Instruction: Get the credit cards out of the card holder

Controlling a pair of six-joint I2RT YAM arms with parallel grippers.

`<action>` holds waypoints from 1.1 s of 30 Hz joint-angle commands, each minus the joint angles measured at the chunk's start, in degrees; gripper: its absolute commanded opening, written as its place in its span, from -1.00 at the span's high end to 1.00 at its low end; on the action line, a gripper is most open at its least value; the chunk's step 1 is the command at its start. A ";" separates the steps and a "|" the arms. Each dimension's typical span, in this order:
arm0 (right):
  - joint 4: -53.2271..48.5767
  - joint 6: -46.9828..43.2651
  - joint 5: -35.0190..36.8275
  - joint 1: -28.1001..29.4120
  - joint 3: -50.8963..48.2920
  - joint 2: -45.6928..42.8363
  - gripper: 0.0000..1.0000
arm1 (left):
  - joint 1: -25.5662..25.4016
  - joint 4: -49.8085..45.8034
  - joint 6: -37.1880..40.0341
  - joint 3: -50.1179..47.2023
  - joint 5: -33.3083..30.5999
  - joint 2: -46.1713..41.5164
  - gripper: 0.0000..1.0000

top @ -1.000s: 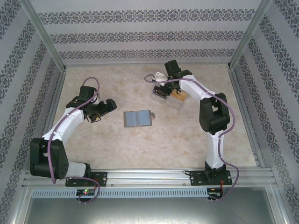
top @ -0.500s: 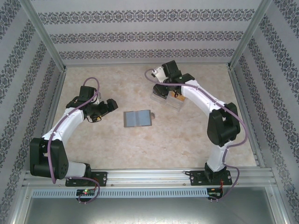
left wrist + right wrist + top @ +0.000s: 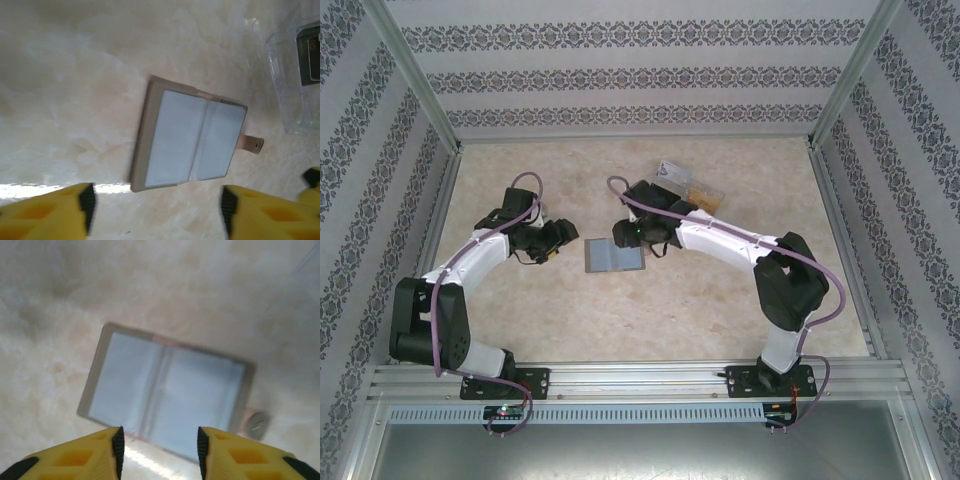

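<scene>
card holder [image 3: 615,255] lay open at table [image 3: 720,300] centre | left gripper [image 3: 155,210]: jaws parted, held nothing | right gripper [image 3: 160,445]: jaws parted, empty, above card holder

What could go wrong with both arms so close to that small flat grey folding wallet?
1. The left gripper and right gripper, both open, hover close to the same flat grey bifold card holder. They could bump each other.
2. The card holder lies open and loose on the smooth beige marbled tabletop. A finger might push it and send it sliding instead of gripping it.
</scene>
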 commanded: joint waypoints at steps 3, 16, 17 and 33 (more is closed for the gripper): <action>0.76 7.95 1.75 1.46 -3.35 1.89 0.28 | -4.93 6.06 -3.90 -0.24 0.36 4.30 -0.07; 0.39 9.20 3.83 0.28 -5.62 4.97 0.27 | -10.46 1.66 -3.24 5.77 -5.28 13.94 0.12; 0.22 9.20 4.00 0.16 -5.62 5.13 0.27 | -10.55 1.89 -3.23 5.86 -4.67 14.33 0.22; 0.27 8.49 0.86 -1.75 -4.05 8.57 0.30 | -11.49 0.37 -1.75 6.75 -4.85 17.99 0.49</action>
